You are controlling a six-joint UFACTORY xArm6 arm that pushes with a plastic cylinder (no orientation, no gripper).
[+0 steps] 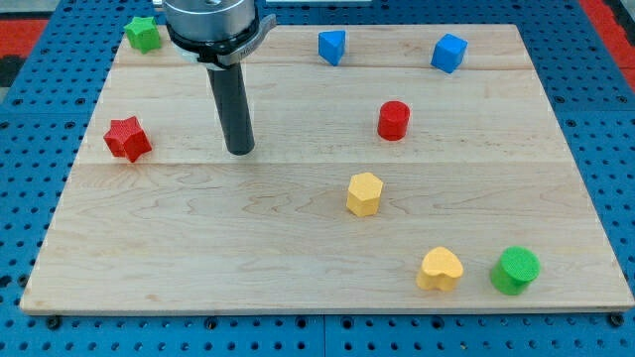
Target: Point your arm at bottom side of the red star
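The red star (pixel 127 138) lies near the view's left edge of the wooden board (pixel 298 248). My tip (pixel 239 151) rests on the board to the right of the star, about level with it and well apart from it. The dark rod rises from the tip to the arm's metal flange at the view's top. No block touches the tip.
A green star (pixel 143 34) sits at the top left. A blue block (pixel 331 47) and a blue cube (pixel 448 53) sit along the top. A red cylinder (pixel 394 120), yellow hexagon block (pixel 364 193), yellow heart (pixel 440 269) and green cylinder (pixel 516 271) lie to the right.
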